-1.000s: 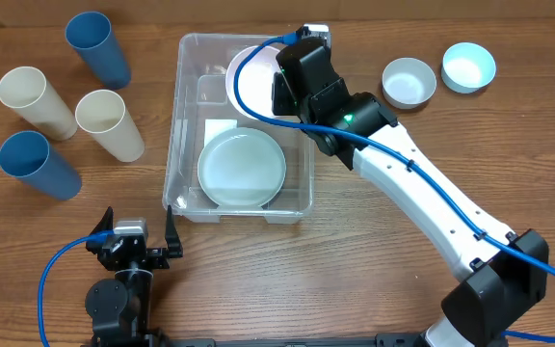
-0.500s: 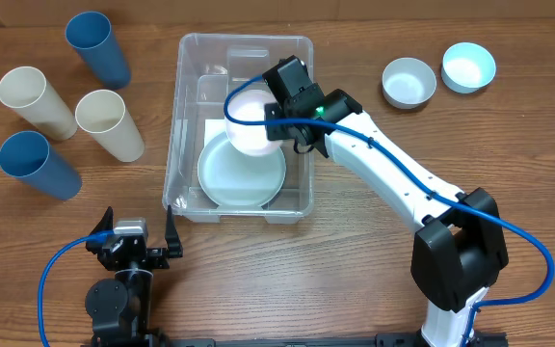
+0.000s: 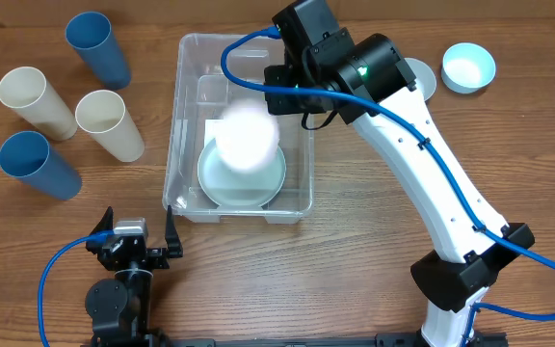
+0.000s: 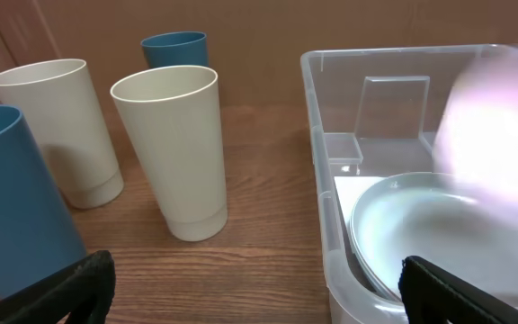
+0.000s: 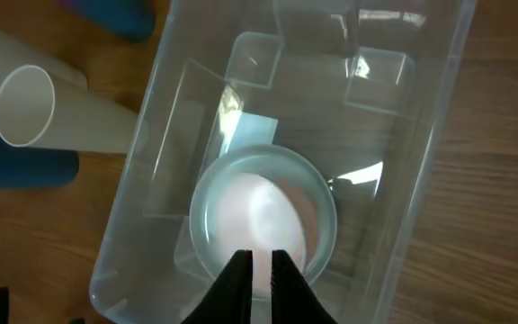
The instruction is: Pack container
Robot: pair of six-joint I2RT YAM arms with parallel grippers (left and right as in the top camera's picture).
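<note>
The clear container (image 3: 174, 145) stands at the table's middle, also in the left wrist view (image 4: 317, 135) and the right wrist view (image 5: 421, 180). A pale green plate (image 3: 220, 181) lies on its base. A white dish (image 3: 247, 137), blurred by motion, is loose just above that plate; it also shows in the right wrist view (image 5: 259, 216) and the left wrist view (image 4: 497, 135). My right gripper (image 5: 261, 270) hovers over the container, its fingers slightly apart and holding nothing. My left gripper (image 4: 259, 292) is open and empty near the front edge, by the container's front left corner.
Two blue cups (image 3: 97, 46) (image 3: 37, 164) and two cream cups (image 3: 35, 100) (image 3: 109, 123) stand left of the container. A white bowl (image 3: 422, 82), partly behind my right arm, and a light blue bowl (image 3: 468, 66) sit at the back right.
My right gripper carried the white dish from the container's back edge over the green plate, let it go and rose. The dish is now loose and blurred. The left arm has not moved.
</note>
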